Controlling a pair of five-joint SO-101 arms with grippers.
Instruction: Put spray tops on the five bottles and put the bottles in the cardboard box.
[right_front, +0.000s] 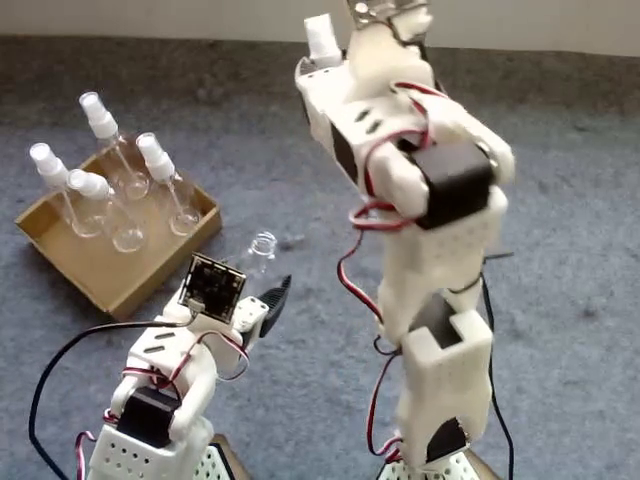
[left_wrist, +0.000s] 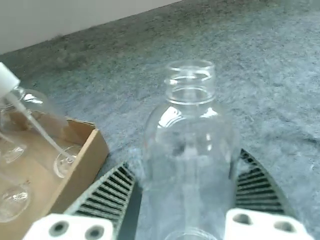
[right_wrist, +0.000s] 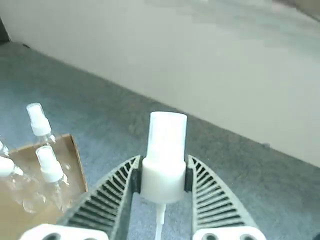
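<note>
Bottle (left_wrist: 189, 125) (uncapped) sits in left gripper (left_wrist: 185, 161); right gripper (right_wrist: 163, 161) grips spray top (right_wrist: 167, 142).

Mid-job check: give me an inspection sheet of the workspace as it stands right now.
Surface: grey carpet.
Job's things: cardboard box holds four capped bottles; fifth bottle uncapped, upright beside the box; one spray top not yet fitted.
Clutter: nothing seen.
Grippers: left gripper shut on the fifth bottle; right gripper shut on the spray top, raised.
Cables: red cable and black cable hang by the arms, apart from the box.
Surroundings: pale wall behind.
</note>
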